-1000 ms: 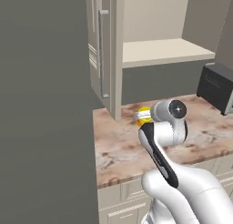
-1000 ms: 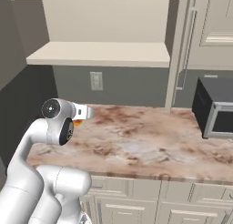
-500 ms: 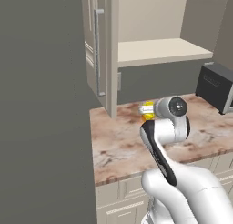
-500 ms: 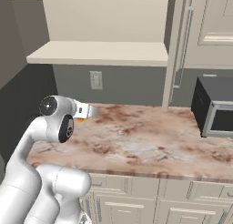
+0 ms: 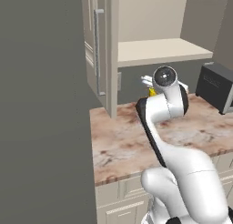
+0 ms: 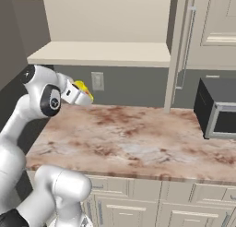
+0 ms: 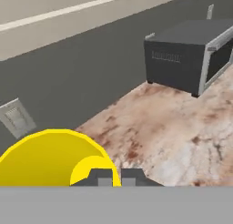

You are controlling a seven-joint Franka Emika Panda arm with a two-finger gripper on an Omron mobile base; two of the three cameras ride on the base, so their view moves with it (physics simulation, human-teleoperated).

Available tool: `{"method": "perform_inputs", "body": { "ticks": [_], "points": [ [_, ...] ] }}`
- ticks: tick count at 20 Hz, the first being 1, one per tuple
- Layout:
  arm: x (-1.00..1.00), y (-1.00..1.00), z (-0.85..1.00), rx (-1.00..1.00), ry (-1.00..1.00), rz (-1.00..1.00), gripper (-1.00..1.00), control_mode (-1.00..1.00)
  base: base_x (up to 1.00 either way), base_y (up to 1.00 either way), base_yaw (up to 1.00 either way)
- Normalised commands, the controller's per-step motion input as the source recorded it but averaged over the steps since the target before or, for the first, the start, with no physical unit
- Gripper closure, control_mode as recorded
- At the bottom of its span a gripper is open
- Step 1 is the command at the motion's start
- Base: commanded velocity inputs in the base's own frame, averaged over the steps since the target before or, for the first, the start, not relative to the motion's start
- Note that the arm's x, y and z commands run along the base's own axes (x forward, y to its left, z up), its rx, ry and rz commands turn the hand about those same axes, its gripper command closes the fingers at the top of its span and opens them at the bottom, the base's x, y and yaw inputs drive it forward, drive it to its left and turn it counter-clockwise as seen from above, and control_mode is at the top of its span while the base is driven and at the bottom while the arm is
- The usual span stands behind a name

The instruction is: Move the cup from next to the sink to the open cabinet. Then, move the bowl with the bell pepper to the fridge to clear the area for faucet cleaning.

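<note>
The robot carries the cup [image 6: 83,87] in the air above the marbled tabletop [image 6: 133,138], just below the front edge of the open cabinet's shelf [image 6: 106,53]. The fingers [image 7: 112,177] are pinched nearly together on the cup's rim, so the cup hangs off the end of the hand rather than sitting between wide jaws. The step in hand appears to be lifting the cup up and into the open cabinet [image 5: 159,48]. To do it well, the arm probably needs to raise the cup clear of the shelf's lip first, then push it toward 12 o'clock over the plain beige board, keeping it level and well away from the open door [image 5: 96,50] standing at about 9 o'clock in the left base view. A rim pinch is likely to let the cup swing or slip, so a slow rise and a gentle set-down before letting go seem wise. The cup is bright yellow and small; in the hand view its round mouth sits at roughly 7 o'clock, with a smooth yellow inside. Any picture on its side cannot be made out here. A dark microwave [image 6: 216,108] stands on the tabletop at about 3 o'clock, well apart from the cup.
</note>
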Motion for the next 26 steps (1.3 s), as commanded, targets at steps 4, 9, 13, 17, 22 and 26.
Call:
{"method": "perform_inputs", "body": {
  "ticks": [4,9,13,17,22,26],
  "points": [
    [-0.24,-0.61,1.00,0.45,0.03,-0.23,1.00,-1.00,0.00,0.00,0.00],
    [-0.72,-0.25,0.64,0.37,-0.25,-0.06,1.00,-1.00,0.00,0.00,0.00],
    [-0.75,0.00,0.10,0.07,-0.62,0.00,1.00,-1.00,0.00,0.00,0.00],
    [-0.10,0.00,0.60,0.07,-0.42,-0.01,1.00,-1.00,0.00,0.00,0.00],
    [0.49,0.09,0.93,0.07,-0.21,-0.13,1.00,-1.00,0.00,0.00,0.00],
    [0.90,0.33,0.68,0.06,-0.02,-0.08,1.00,-1.00,0.00,0.00,0.00]
  ]
}}
